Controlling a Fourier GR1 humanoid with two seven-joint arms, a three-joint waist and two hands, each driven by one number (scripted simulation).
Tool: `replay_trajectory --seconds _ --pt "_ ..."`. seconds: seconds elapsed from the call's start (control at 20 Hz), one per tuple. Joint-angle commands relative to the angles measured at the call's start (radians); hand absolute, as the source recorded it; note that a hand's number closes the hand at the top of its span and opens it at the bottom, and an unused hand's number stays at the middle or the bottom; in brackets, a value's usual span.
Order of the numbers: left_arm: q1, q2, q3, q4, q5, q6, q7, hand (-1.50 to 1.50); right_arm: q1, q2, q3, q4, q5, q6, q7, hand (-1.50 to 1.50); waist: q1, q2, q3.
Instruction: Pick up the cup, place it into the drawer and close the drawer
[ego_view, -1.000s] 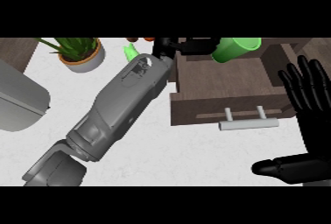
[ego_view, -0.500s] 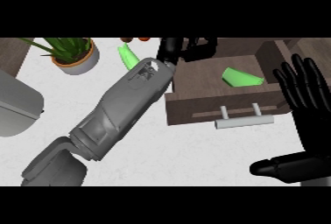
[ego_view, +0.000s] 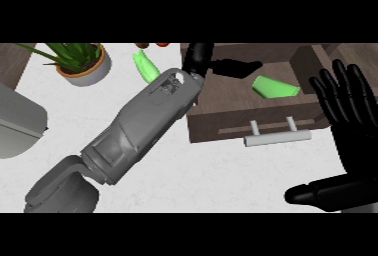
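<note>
The green cup (ego_view: 275, 86) lies tilted on its side inside the open brown drawer (ego_view: 221, 120), toward its right half. My left hand (ego_view: 221, 64) hovers over the drawer's back left corner, fingers relaxed, apart from the cup and holding nothing. Its grey forearm crosses the counter diagonally from the lower left. At the right edge my right hand (ego_view: 345, 117) rests open, fingers up, beside the drawer's right side. The drawer's pale bar handle (ego_view: 277, 139) faces me.
A potted plant (ego_view: 83, 64) stands at the back left. A long green vegetable (ego_view: 146, 67) lies on the white counter (ego_view: 192, 175) just left of the drawer. A grey appliance (ego_view: 18, 125) sits at the left edge. Small red and orange items (ego_view: 151, 45) show at the back.
The cup was in my left hand above the drawer; it has left the hand and now lies inside the drawer. The left hand has stayed over the drawer's back left.
</note>
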Motion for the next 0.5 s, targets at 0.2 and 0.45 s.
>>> replay_trajectory --seconds 0.2,0.45 --pt "0.008 0.0 0.053 -0.054 0.118 -0.052 -0.145 -1.5 -0.003 0.003 0.008 -0.036 -0.093 0.015 0.077 -1.5 0.018 -0.004 -0.001" --pt "0.036 0.0 0.119 -0.123 0.147 -0.109 -0.127 -1.5 0.067 -0.02 -0.063 -0.051 -0.146 0.047 0.033 -1.5 0.087 -0.023 -0.001"
